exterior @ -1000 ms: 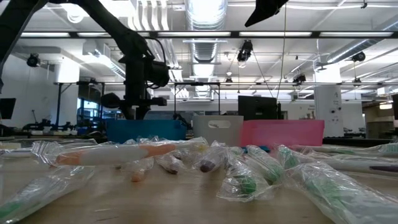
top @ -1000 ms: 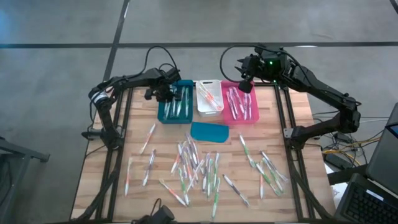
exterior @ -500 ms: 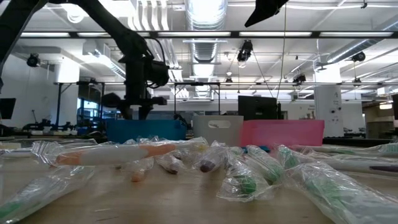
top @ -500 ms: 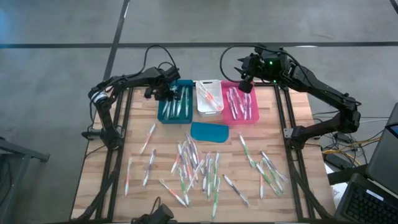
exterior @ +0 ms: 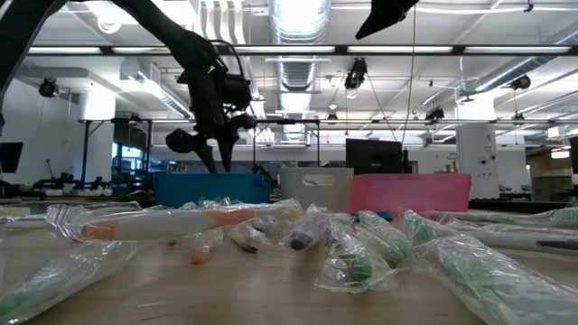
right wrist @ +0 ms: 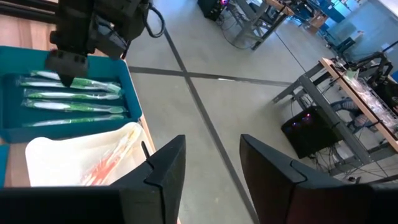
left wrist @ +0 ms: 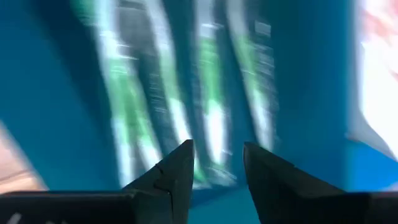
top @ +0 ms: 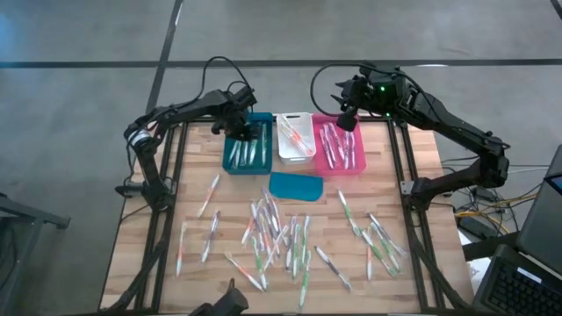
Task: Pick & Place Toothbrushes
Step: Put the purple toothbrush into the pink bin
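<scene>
Three bins sat side by side: one teal bin [top: 247,147] beneath my left jaws, one white bin [top: 295,138], and one pink bin [top: 339,147] beneath my right jaws. The teal bin held five green toothbrushes [right wrist: 73,98]. One flat teal lid [top: 296,186] lay apart from both. Dozens of loose toothbrushes [top: 279,237] lay farther off, too many to count exactly.

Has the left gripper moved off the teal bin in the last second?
No. The left gripper has risen and tilted above the teal bin, jaws open and empty.
</scene>
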Controlling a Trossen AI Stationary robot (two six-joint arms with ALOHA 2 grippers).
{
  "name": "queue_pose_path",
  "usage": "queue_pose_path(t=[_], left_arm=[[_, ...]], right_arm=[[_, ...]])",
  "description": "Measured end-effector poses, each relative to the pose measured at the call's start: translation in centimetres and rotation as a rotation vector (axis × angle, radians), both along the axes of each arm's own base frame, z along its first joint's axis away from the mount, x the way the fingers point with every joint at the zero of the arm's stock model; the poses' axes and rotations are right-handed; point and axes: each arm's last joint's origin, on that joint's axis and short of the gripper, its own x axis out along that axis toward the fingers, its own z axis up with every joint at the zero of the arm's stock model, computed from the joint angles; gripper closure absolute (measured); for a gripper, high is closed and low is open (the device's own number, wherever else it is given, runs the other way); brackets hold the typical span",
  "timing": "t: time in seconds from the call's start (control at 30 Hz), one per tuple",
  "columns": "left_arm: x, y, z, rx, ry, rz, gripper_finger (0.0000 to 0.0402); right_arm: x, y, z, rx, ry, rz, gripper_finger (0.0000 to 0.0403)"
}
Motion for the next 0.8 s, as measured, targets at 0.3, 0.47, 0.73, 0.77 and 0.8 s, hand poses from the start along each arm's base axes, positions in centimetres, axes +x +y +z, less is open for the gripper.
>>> queue_pose_path(t=[0.3, 0.47, 0.73, 0.77, 0.8], left_arm=[[0.8, -3.4, 4.1, 0.189, -0.048, -0.142, 0.0259], [1.7, -6.4, 5.9, 0.359, -0.006, -0.180, 0.0259], [4.0, -11.9, 6.8, 0.466, -0.034, -0.319, 0.0259], [4.3, -12.6, 6.9, 0.487, -0.031, -0.331, 0.0259], [4.5, -13.2, 6.9, 0.514, -0.027, -0.339, 0.0259]], right_arm=[[-0.2, 0.1, -0.4, 0.019, 0.041, 0.001, 0.0292], [-0.2, 0.1, -0.5, 0.023, 0.048, 0.001, 0.0309], [-0.3, 0.2, -0.8, 0.059, 0.066, -0.010, 0.0337], [-0.4, 0.2, -0.9, 0.069, 0.072, -0.013, 0.0341], [-0.4, 0.3, -1.0, 0.079, 0.083, -0.015, 0.0343]])
